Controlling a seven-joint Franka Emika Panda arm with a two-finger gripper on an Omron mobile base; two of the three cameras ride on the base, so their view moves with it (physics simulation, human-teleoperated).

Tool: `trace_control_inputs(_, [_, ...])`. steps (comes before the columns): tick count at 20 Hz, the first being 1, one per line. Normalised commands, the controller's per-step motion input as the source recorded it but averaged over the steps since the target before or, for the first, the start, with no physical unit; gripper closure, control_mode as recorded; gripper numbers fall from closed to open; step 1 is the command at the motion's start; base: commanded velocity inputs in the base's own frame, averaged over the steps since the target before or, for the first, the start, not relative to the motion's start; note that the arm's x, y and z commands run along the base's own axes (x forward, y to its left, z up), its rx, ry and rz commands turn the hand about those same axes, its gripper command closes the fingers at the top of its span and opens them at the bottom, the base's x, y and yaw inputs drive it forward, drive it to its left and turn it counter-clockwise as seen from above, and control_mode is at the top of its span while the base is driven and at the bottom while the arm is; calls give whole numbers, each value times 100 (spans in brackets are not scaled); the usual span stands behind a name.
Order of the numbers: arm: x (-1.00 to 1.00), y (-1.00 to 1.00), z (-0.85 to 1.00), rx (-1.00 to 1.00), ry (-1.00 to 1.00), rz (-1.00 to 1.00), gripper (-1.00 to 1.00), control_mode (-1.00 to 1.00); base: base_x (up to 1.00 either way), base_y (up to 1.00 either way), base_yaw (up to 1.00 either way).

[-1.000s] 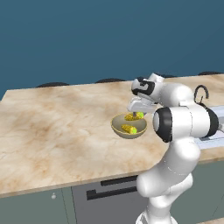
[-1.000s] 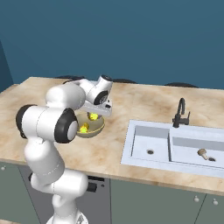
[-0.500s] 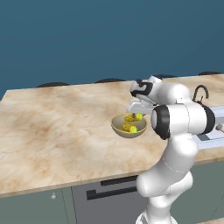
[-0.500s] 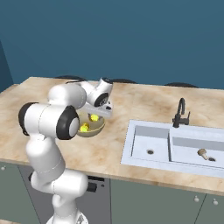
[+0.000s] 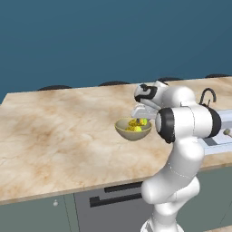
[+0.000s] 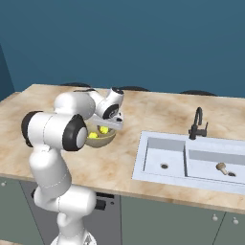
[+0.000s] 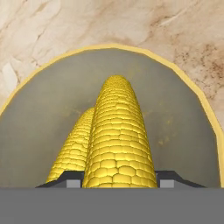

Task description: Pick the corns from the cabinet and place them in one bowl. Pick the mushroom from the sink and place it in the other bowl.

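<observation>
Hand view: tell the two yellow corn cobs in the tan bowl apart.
The right yellow corn cob sits in the gripper; the left yellow corn cob lies free beside it. The right cob reaches higher in view; the left is partly hidden behind it. Both are bumpy, inside the tan bowl.

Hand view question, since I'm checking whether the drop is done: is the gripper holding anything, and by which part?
Yes: the gripper is shut on a corn cob, gripped at its near end, over the tan bowl; a second cob lies beside it.
</observation>
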Motion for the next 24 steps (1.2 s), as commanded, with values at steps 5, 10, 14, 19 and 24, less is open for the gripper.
trace_control_inputs(5, [-4,2,-3,0,-4,0,100,-100,0,0,0])
trace_control_inputs(10, [-13,2,0,0,-5,-1,-100,-100,0,0,0])
trace_control_inputs(14, [-19,0,0,0,-2,0,-100,-100,0,0,0])
trace_control_inputs(19, [-24,0,0,0,-9,0,-100,-100,0,0,0])
trace_control_inputs(24, [-21,0,3,0,-11,0,-100,-100,0,0,0])
